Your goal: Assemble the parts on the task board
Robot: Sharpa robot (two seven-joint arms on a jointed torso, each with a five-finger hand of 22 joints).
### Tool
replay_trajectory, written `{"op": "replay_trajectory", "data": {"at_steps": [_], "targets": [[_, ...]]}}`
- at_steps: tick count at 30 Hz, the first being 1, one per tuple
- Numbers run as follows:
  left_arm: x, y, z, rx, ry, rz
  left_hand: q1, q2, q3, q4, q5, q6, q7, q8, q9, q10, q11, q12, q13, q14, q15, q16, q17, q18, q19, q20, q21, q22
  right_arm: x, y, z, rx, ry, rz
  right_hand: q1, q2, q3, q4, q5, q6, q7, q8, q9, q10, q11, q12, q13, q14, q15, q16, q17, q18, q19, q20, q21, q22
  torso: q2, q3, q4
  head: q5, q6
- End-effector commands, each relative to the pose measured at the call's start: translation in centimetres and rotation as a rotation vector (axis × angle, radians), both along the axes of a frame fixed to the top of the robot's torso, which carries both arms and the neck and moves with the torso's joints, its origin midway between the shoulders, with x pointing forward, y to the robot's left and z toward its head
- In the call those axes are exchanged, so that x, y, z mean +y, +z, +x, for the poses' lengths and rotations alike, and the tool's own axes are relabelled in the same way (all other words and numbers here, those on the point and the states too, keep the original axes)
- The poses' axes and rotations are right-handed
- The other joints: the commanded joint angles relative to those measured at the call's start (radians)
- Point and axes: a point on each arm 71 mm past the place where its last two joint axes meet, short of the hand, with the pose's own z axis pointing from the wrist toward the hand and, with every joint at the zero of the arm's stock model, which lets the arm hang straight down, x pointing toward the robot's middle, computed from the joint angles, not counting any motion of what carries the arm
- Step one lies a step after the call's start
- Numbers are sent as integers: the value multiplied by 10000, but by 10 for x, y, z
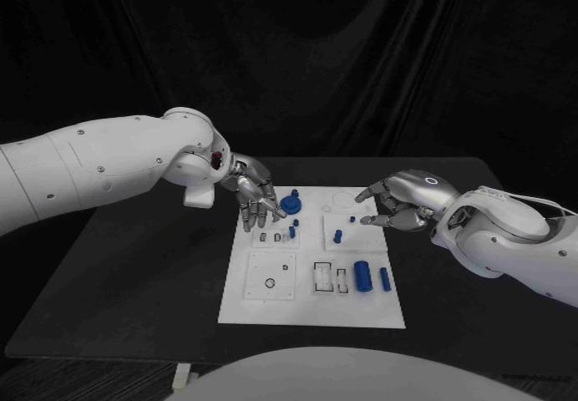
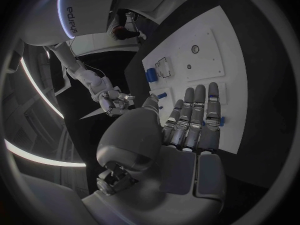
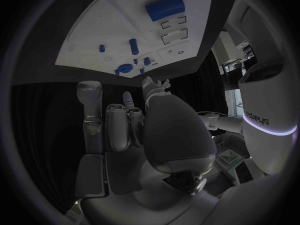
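Observation:
The white task board (image 1: 247, 292) lies mid-table. My left hand (image 1: 256, 199) hangs over its far left corner with straight fingers (image 2: 197, 110) pointing down at the board and nothing in them. Just beside it stands a round blue part (image 1: 293, 203), with a small blue peg (image 1: 291, 231) nearer me. My right hand (image 1: 403, 205) hovers at the board's far right edge, fingers half curled and apart, holding nothing. Close to it are two short blue pegs (image 1: 338, 236) (image 1: 352, 220). A thick blue cylinder (image 1: 362, 271) and a slim blue pin (image 1: 386, 279) lie at the near right.
The board has square recessed plates and small holes at its near left (image 1: 272, 282) and rectangular slots (image 1: 323, 276) beside the thick cylinder. Black table (image 1: 133, 284) surrounds the board on all sides. A dark curtain closes off the back.

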Motion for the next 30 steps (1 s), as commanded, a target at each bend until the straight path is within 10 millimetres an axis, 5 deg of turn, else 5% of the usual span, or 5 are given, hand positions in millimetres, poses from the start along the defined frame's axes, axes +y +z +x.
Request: {"op": "replay_trajectory", "data": {"at_steps": [1,17,21,25,30], "targets": [[-1,0,-1,692,-161,168,203,14,292,-365,-140,-30,-15,-52,19,-179,11,86,3,-79,-45,-136,32,150,39,5,-69,-38,1,0,-1,63,-21,64,-3,87,3,-43,28,6,-42,-12,-12,23,2,31,1127,487,-6,38,405,73,-27,-9,87,739,-7,-19,9,12,1],[-6,1,6,1409,247,-796,703,-286,2270,-2352,-998,-280,-29,-69,166,-523,-454,2635,1434,717,-520,992,1296,179,1022,-385,737,429,1,-3,1,304,-107,15,-33,203,21,-25,94,38,-39,-14,-26,116,-6,124,1221,524,-18,120,488,53,26,-21,202,769,-14,-18,28,90,1],[-7,1,10,1053,665,-1115,275,-542,2748,-2344,-1096,8,38,483,333,-377,-775,5785,3710,2100,-811,4450,5134,119,1344,-825,2651,1747,2,-5,1,343,-85,12,-53,280,34,-14,181,48,-36,-23,-39,125,-5,129,1221,532,-20,125,495,50,42,-26,196,772,-14,-27,9,143,1],[-8,0,14,614,1026,-1243,38,-658,2850,-2050,-1275,426,19,1208,515,5480,-954,11011,9600,7640,-969,7027,12592,-83,1184,-1066,5567,3976,2,-7,1,381,-55,0,-162,372,16,45,281,77,-23,-31,-57,136,3,137,1221,540,-17,129,502,48,61,-28,172,774,-24,-33,36,137,1],[-9,-9,17,-15,1089,-598,-512,-857,2545,-1496,-1670,551,12,1627,592,7347,-892,11909,11014,8382,-956,7079,13440,-528,2207,-1120,9078,8298,1,-9,1,430,-28,-7,-534,467,-105,178,499,109,-18,-57,-97,143,12,144,1212,549,-9,132,515,44,94,-23,140,786,-23,-28,15,158,1]]}}
